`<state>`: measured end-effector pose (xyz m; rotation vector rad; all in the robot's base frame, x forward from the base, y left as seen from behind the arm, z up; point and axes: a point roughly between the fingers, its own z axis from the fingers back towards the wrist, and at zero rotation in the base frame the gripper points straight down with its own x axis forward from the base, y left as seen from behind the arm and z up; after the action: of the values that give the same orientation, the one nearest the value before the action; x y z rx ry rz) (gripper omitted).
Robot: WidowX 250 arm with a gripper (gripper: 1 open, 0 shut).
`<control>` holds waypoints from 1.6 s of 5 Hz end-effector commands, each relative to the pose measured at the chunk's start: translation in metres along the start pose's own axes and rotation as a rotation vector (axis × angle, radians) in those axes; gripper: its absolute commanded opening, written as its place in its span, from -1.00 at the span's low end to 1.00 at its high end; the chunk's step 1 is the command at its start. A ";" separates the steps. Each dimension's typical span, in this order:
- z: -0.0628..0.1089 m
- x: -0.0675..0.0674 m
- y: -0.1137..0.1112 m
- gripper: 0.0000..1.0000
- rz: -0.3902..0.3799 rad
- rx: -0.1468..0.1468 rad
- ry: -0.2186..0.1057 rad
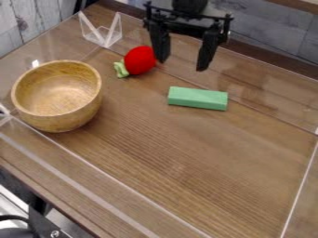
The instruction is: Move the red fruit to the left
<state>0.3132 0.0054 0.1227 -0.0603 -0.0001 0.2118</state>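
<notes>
With its jaws parted and nothing between them, the gripper (pixel 183 52) appears at the approach stage; reaching the red fruit (pixel 139 60) requires aligning over it.

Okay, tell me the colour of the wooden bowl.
Light yellowish tan bowl, seen in the camera view.

Single camera view: the camera looked obliquely down from above the near side of the tabletop (pixel 187 177), facing its far edge, near enough that the wooden surface filled most of the frame and the arm's jaws (pixel 188 52) appeared at the top.
</notes>
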 end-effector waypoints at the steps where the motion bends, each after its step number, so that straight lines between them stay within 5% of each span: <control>1: 0.005 0.001 0.000 1.00 -0.009 -0.012 -0.046; 3: -0.006 0.015 0.013 1.00 0.035 -0.018 -0.093; 5: -0.005 0.021 0.013 1.00 0.078 -0.057 -0.168; 8: 0.008 0.021 -0.018 1.00 -0.204 -0.145 -0.224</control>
<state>0.3334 -0.0062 0.1030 -0.1853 -0.1518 0.0471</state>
